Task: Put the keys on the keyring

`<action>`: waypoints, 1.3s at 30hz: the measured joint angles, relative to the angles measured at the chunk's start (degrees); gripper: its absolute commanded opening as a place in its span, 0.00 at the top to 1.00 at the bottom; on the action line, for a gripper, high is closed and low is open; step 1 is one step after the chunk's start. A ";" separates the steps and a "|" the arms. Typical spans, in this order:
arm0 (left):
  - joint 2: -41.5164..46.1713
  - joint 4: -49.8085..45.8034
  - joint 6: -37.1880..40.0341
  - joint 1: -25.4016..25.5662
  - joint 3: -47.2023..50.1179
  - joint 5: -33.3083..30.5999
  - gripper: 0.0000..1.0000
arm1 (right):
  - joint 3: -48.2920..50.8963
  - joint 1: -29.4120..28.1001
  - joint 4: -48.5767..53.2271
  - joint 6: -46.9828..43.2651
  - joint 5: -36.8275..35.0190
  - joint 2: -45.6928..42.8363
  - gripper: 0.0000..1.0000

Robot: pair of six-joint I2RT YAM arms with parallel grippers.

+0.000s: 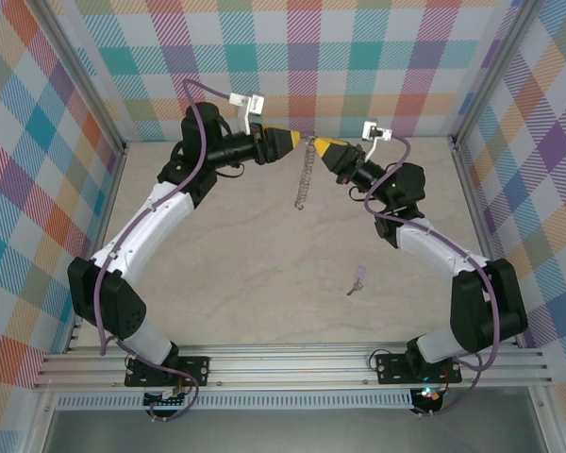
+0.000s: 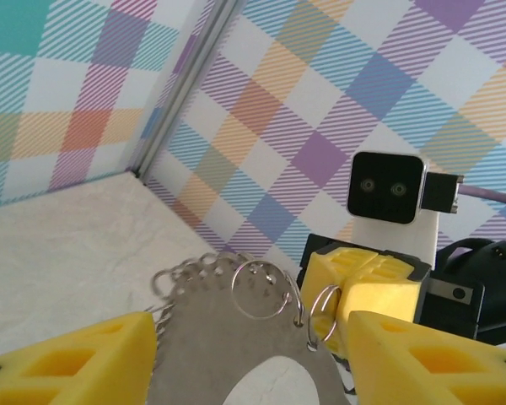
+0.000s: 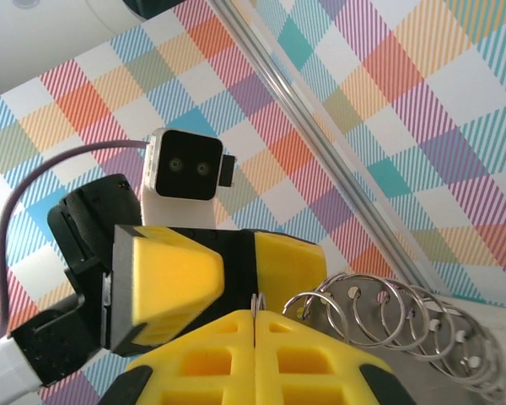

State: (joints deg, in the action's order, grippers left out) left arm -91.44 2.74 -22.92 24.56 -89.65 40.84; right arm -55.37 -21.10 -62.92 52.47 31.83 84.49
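The keyring [image 1: 303, 181] hangs above the table [image 1: 236, 255], its rim pinched in the closed right gripper [image 1: 315, 144]; the left gripper [image 1: 295, 141] straddles it, half open, though I cannot tell whether it touches; the key [image 1: 357, 280] lies on the table, well apart.

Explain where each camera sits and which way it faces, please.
Top external: above and behind, looking down at the table, left arm, right arm, left gripper and right gripper meeting at the keyring, the key nearer.
Left wrist: on the left arm, looking past its own fingers at the right gripper.
Right wrist: on the right arm, looking over its own fingers at the left gripper.
Shared: both wrist views catch the keyring.
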 measured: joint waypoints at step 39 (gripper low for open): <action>-0.07 12.28 -8.11 2.05 4.24 4.68 0.64 | -0.02 -0.04 -9.68 8.48 -0.79 4.85 1.00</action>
State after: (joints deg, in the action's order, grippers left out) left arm -91.50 15.03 -31.03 26.61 -85.41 45.52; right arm -55.40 -21.15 -72.60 60.95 31.05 89.34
